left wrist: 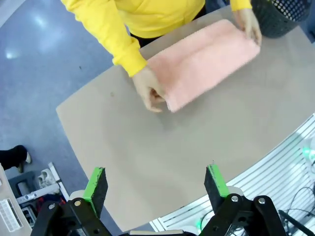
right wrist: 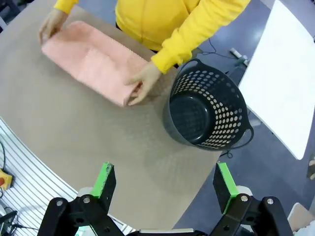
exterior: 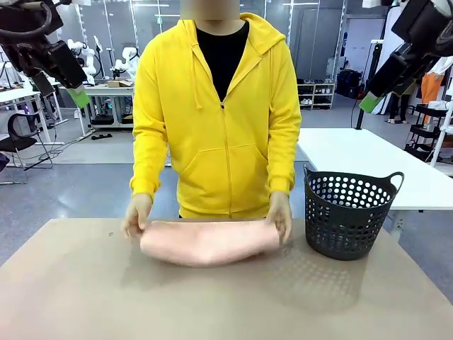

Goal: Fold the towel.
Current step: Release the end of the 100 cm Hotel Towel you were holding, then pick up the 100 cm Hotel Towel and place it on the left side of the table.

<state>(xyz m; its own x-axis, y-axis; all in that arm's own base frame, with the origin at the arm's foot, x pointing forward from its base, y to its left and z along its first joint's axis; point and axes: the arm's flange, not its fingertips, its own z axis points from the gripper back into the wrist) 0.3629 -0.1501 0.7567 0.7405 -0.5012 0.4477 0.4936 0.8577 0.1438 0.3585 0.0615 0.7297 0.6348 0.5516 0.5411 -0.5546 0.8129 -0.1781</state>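
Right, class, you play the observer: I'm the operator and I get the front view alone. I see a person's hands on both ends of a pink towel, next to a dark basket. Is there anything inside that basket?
Observer: No. The right wrist view looks down into the basket, and its bottom is bare.
Operator: Are the robot's own hands open?
Observer: Yes. The wrist views show the left hand and the right hand with jaws wide apart, holding nothing.
Operator: Is the towel folded at all?
Observer: From above, the towel shows a lengthwise line where one layer seems to lap over another.
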